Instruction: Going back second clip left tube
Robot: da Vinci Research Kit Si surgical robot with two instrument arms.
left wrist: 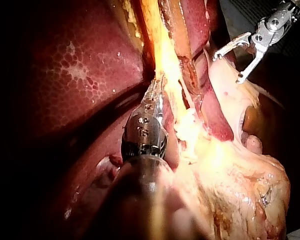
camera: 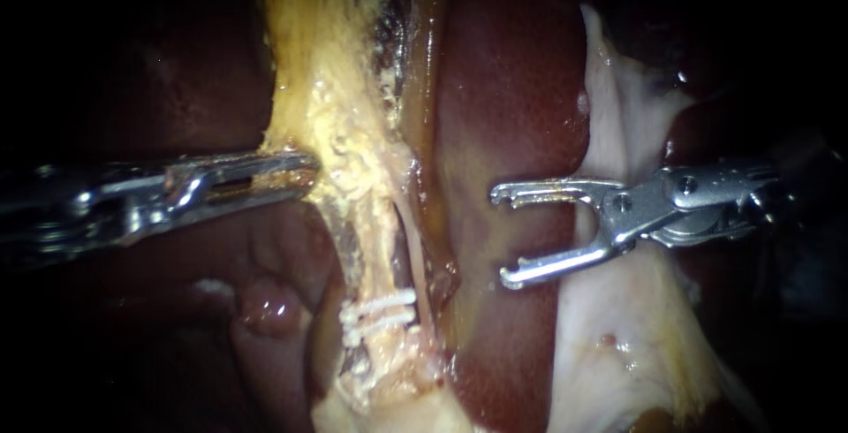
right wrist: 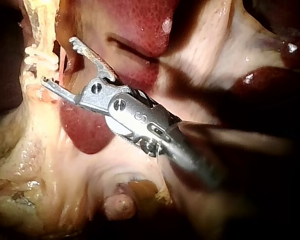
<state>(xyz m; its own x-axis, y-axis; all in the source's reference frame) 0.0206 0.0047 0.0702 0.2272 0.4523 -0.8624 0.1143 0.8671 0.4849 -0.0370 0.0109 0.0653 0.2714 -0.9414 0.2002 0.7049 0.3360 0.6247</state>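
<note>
My right instrument [camera: 500, 237], its end effector wide open and empty, hangs apart from the thin tube [camera: 380, 247], probably soft and slippery, so I'd take hold gently just above its white clips [camera: 382, 307].

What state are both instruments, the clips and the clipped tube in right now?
Left instrument: jaws shut on the yellow tissue, at its edge.
Right instrument: jaws wide open, empty, over the liver.
Clips: white, closed across the tube, lying close together.
Tube: looks uncut above the clips.
</note>
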